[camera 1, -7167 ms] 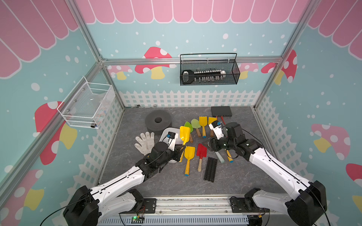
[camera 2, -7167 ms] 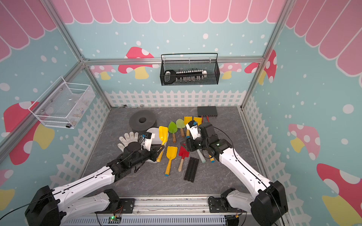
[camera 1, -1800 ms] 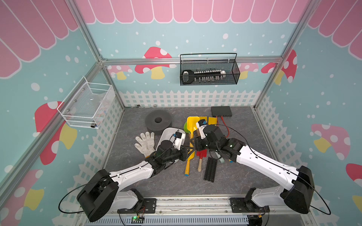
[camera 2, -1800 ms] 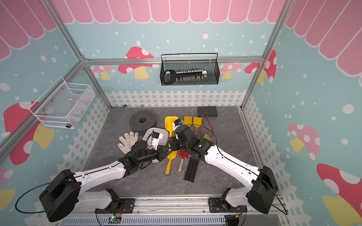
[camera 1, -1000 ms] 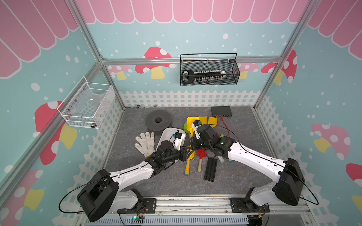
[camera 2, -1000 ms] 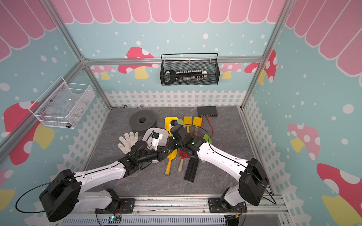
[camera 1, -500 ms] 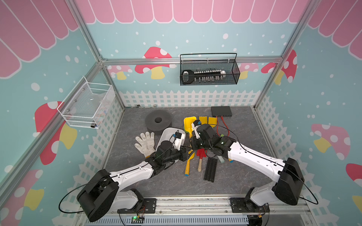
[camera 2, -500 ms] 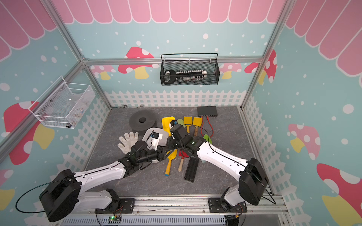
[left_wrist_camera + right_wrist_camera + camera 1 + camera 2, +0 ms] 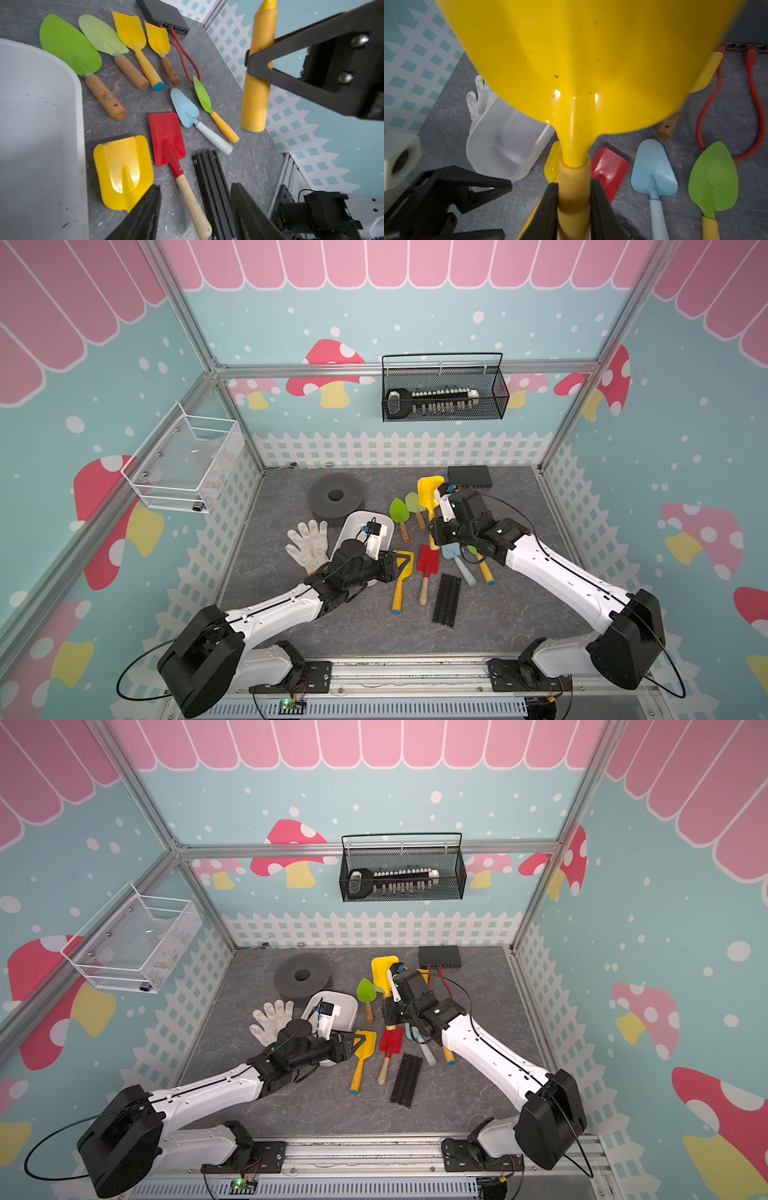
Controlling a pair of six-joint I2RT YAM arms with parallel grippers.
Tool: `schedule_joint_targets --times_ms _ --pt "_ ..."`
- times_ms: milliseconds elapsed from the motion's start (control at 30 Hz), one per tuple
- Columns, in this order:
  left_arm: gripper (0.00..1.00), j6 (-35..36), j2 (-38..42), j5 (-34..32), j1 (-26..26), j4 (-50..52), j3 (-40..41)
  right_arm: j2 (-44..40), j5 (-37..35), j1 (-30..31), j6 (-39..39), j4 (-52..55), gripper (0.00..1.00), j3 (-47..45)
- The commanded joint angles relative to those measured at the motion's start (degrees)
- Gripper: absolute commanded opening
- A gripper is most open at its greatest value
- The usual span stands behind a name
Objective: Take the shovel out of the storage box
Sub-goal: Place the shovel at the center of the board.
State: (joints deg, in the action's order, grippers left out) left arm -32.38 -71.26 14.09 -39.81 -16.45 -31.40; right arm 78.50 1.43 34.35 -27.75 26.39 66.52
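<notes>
right wrist view: is the shovel [image 9: 571,62] gripped?

yes, the right tool [image 9: 573,187] is clenched on its yellow handle, blade up, lifted clear of the storage box [image 9: 508,143], which looks empty.

and the left tool [image 9: 195,188]?

released, jaws apart, nothing between them, well above the desk beside the box.

how to finish well?

i'd judge: hold the clamp firm, since the big blade could swing round the handle; carry it to a bare patch of desk [image 9: 498,614], away from the other shovels [image 9: 428,558], lay it flat, then let go.
</notes>
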Motion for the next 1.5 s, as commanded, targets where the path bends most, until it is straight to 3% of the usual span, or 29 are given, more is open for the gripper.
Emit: schedule_joint_targets --times_ms 0,333,667,1133,1467 --pt "0.58 2.43 -0.13 -2.88 0.28 4.37 -2.45 -1.64 1.87 -3.01 5.35 4.63 0.15 -1.31" --pt "0.59 4.17 1.54 -7.00 0.44 7.17 -2.43 -2.20 5.14 -14.79 12.94 8.54 0.17 -5.58" --pt "0.59 4.06 1.07 -7.89 0.50 7.92 -2.53 5.49 5.85 -23.93 17.12 10.50 0.14 -7.43" --pt "0.59 3.79 0.51 -7.34 0.70 8.10 -2.81 11.21 -3.52 -28.86 17.55 9.84 0.12 -9.26" --pt "0.59 3.29 1.05 -6.66 0.63 8.13 -2.70 15.65 1.17 -32.45 18.26 9.38 0.14 -8.60"
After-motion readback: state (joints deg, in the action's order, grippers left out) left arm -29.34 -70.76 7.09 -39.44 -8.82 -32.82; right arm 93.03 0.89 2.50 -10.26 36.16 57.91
